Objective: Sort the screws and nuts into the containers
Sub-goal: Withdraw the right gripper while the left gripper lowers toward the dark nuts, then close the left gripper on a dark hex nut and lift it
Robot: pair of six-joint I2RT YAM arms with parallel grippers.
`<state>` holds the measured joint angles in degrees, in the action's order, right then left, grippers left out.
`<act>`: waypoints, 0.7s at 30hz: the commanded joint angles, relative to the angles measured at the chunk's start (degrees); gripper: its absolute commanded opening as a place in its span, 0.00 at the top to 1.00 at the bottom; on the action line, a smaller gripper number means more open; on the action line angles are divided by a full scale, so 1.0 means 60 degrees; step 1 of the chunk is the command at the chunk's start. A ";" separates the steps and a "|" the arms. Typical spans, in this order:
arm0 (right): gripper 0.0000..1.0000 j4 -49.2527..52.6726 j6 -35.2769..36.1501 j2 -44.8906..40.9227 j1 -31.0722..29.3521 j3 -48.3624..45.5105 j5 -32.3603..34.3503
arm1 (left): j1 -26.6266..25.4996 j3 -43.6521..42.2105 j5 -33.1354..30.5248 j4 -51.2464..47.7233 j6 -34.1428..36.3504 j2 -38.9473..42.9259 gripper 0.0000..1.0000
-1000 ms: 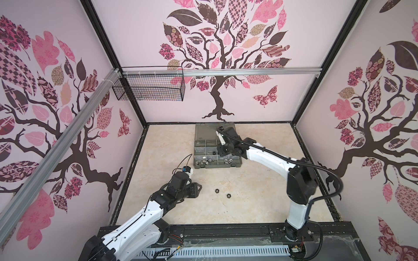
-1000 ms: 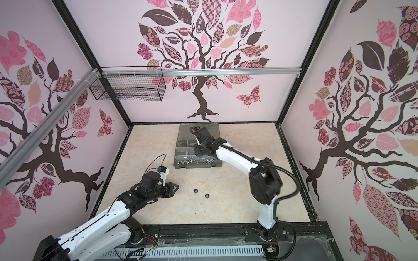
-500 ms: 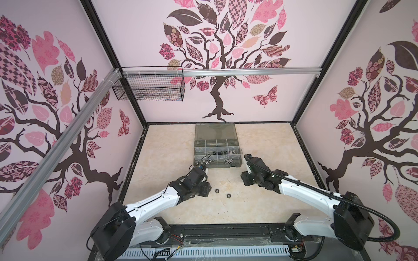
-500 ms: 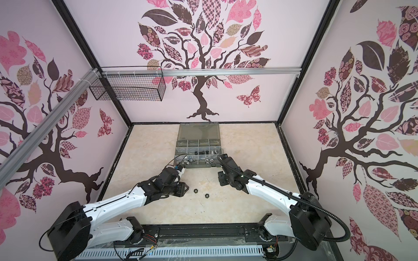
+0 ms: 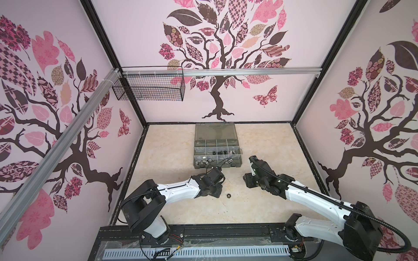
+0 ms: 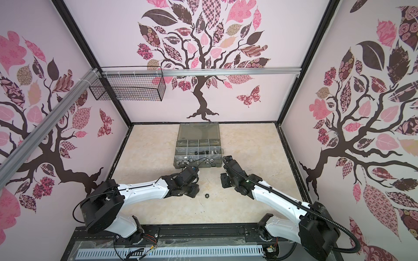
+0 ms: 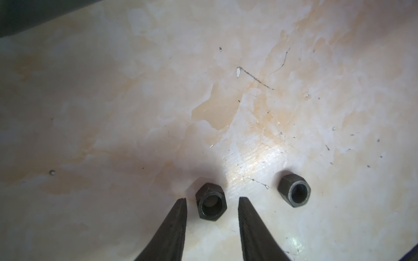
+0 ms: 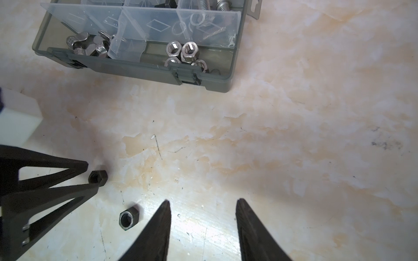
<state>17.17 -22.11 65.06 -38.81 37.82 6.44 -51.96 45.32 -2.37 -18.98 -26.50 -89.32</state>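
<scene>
Two black hex nuts lie on the marble floor in front of the containers, the compartments of a smoky-grey organiser case [image 5: 196, 166]. My left gripper [image 7: 213, 199] is open, its fingers on either side of one nut [image 7: 211, 203] without touching it. The second nut [image 7: 294, 191] lies free beside it and shows in both top views [image 5: 228, 195] [image 6: 206, 195]. My right gripper [image 8: 204, 200] is open and empty, just past that free nut [image 8: 129, 217]. Silver hex nuts [image 8: 183, 53], wing nuts [image 8: 90, 46] and screws [image 8: 203, 3] sit in separate compartments.
The case's flat lid [image 5: 214, 131] lies open towards the back wall. A black wire basket [image 5: 149, 88] hangs high on the back left. Black frame rails [image 5: 135, 158] border the floor. The two wrists stand close together near the nuts.
The right arm has swung from over the case to lower down, still above the floor near the nuts. The left gripper has moved right until its fingers flank one nut, hiding it in both top views.
</scene>
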 commanded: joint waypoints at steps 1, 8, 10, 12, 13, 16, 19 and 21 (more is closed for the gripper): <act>0.50 0.0302 0.0028 -0.0426 0.0056 0.0156 0.0158 | -0.0077 0.0452 -0.0383 -0.0145 0.0139 -0.0178 0.59; 0.50 0.0444 -0.0021 -0.0582 0.0066 0.0127 0.0245 | -0.0362 0.0605 -0.0605 -0.0277 0.0257 -0.0649 0.62; 0.50 0.0449 -0.0022 -0.0611 0.0065 0.0136 0.0258 | -0.0403 0.0635 -0.0644 -0.0313 0.0243 -0.0756 0.65; 0.50 0.0453 -0.0010 -0.0618 0.0062 0.0163 0.0280 | -0.0443 0.0674 -0.0727 -0.0337 0.0284 -0.0806 0.69; 0.50 0.0451 0.0006 -0.0612 0.0059 0.0192 0.0295 | -0.0458 0.0676 -0.0760 -0.0339 0.0306 -0.0818 0.73; 0.50 0.0549 0.0015 -0.0589 0.0062 0.0266 0.0316 | -0.0453 0.0672 -0.0889 -0.0359 0.0351 -0.0817 0.84; 0.50 0.0695 -0.0014 -0.0631 0.0066 0.0331 0.0324 | -0.0426 0.0946 -0.1062 -0.0587 0.0542 -0.0536 0.87; 0.50 0.0755 -0.0076 -0.0730 0.0070 0.0324 0.0330 | -0.0202 0.1447 -0.1088 -0.0797 0.0991 -0.0129 0.87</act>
<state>19.38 -22.13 62.81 -38.81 37.87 7.35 -54.24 48.99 -7.46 -22.48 -23.77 -93.06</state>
